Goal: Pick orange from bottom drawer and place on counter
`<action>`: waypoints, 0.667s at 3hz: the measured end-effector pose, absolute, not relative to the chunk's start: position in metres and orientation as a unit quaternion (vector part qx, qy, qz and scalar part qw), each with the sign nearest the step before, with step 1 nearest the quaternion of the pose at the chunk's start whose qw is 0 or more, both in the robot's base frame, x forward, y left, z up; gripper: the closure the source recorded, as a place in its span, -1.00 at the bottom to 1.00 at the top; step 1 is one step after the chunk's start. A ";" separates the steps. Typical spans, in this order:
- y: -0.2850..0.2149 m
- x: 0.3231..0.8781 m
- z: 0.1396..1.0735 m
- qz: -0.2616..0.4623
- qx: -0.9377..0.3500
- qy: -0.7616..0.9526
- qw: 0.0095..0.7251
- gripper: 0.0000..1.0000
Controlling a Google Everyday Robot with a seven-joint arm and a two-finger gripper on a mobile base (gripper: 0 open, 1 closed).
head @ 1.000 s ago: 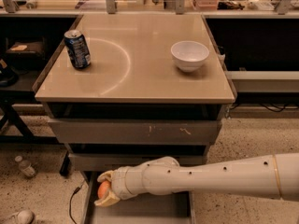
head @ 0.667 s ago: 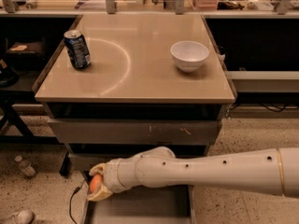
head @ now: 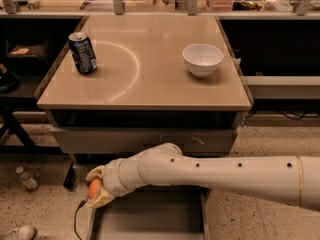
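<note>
The orange [head: 94, 188] is held in my gripper [head: 97, 187], at the far left end of my white arm, just above the left back corner of the open bottom drawer [head: 150, 219]. The gripper's cream fingers are shut around the fruit, which shows only partly between them. The drawer has a plain grey floor. The beige counter [head: 150, 79] with its pale arc mark lies above and behind, well higher than the gripper.
A blue soda can [head: 82, 52] stands on the counter's left side and a white bowl [head: 202, 59] on its right. Two scuffed drawer fronts [head: 145, 140] sit under the counter. A cable and small items lie on the speckled floor at left [head: 25, 179].
My gripper with the orange has moved up and slightly leftward, from over the drawer's left part to its left back corner.
</note>
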State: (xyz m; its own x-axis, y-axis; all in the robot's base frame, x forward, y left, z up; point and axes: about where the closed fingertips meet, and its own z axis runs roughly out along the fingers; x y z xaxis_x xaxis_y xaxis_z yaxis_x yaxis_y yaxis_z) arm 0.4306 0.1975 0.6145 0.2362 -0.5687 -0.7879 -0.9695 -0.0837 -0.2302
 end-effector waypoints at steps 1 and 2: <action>0.204 0.431 0.629 0.255 -0.694 0.552 0.386 1.00; 0.212 0.430 0.671 0.228 -0.709 0.534 0.399 1.00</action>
